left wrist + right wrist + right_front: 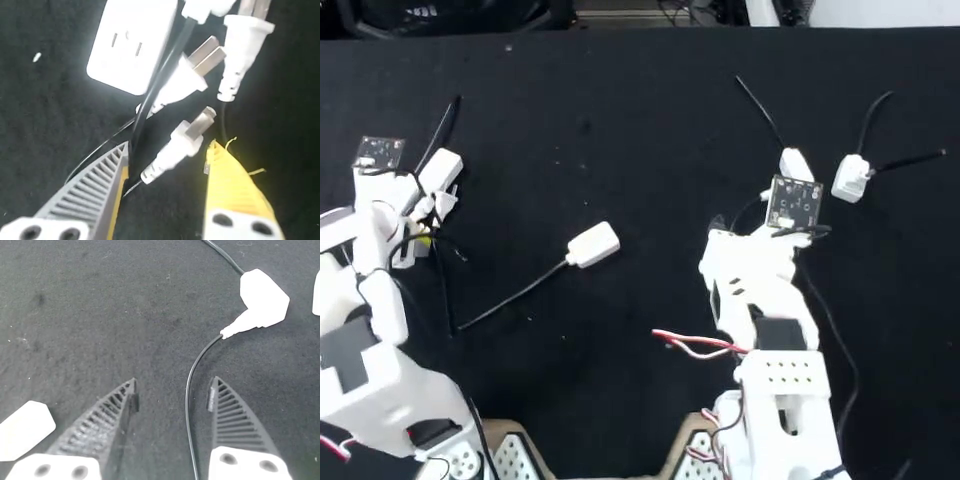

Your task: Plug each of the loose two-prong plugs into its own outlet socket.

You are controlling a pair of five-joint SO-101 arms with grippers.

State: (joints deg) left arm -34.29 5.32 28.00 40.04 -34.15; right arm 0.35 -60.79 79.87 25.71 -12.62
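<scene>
Black cloth covers your table (pixel 620 120). Your left gripper (pixel 168 146) is released, with 1 loose plug (pixel 186 140) lying between its 2 fingers. Beyond it, a second plug (pixel 185 82) and a third plug (pixel 242 40) sit near a white socket block (pixel 131 45). Your right gripper (pixel 173 385) is spread open, empty, above a black cord (pixel 188 390).

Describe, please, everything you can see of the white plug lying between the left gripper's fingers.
The plug is white moulded plastic, slim, with two flat grey metal prongs at one end and a ribbed collar at the other, where a thin dark cord leaves. It lies loose on the black cloth, in no socket, between the open fingers of the left gripper, neither clearly touching it.
</scene>
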